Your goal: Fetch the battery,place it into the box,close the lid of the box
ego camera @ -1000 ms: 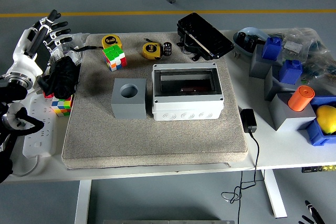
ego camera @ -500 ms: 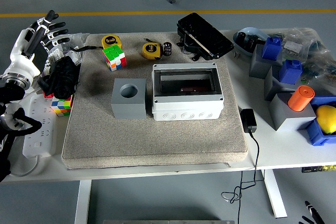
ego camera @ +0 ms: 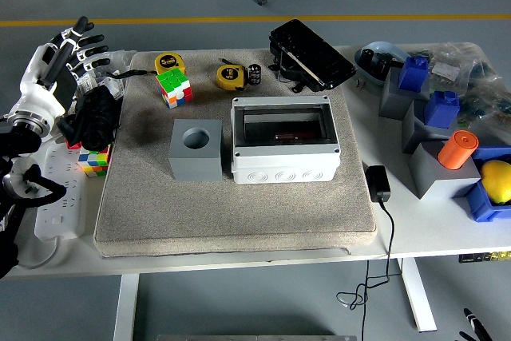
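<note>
The battery (ego camera: 254, 73) is small, dark and round like a little can. It stands up near the far edge of the gray mat (ego camera: 239, 213), just beside a yellow tape measure (ego camera: 229, 77). The box (ego camera: 284, 140) is light gray and sits in the middle of the mat. Its top is open and the inside looks dark. A black lid (ego camera: 311, 53) lies behind it, tilted, well apart from the box. A gray block (ego camera: 196, 150) with a round hole sits just beside the box on its left.

The left hand (ego camera: 68, 57) is up over the far left corner of the table (ego camera: 415, 229), off the mat. Its fingers (ego camera: 88, 40) are spread wide and hold nothing. A black bundle (ego camera: 97, 116) lies under it.

The front part of the mat is bare, with lots of room. The right side of the table is crowded with blue and gray blocks (ego camera: 435, 109), an orange cup (ego camera: 457, 149) and a yellow ball (ego camera: 497, 179). A black charger (ego camera: 378, 184) lies at the mat's right edge.
</note>
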{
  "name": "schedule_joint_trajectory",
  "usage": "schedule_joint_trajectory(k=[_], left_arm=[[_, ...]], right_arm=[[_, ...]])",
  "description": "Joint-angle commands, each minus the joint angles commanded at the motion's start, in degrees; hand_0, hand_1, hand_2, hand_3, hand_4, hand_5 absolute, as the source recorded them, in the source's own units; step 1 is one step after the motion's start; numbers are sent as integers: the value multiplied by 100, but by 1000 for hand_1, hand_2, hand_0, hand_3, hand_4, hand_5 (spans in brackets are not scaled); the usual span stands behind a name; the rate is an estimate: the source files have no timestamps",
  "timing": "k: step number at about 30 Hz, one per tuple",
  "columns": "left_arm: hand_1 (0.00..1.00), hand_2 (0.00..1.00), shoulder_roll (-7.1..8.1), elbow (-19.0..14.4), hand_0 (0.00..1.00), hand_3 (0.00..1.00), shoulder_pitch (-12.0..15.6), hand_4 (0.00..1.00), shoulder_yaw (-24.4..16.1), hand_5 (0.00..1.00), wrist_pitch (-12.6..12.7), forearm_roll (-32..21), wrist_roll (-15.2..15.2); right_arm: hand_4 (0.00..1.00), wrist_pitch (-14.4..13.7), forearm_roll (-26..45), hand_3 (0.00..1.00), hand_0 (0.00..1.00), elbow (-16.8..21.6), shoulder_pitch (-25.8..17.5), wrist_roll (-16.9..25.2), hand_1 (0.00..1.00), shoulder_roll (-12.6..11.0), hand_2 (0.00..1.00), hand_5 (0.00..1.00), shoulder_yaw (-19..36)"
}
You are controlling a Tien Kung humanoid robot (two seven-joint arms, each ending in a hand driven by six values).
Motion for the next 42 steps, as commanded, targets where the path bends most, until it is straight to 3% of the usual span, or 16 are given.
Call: schedule_joint_trajectory(k=[42], left_arm=[[604,597,-53,-9,492,640,20,982,5,527,-21,-162,112]], right_arm=[[998,-18,-64,597,725,2,-40,44,667,42,654,621,109]])
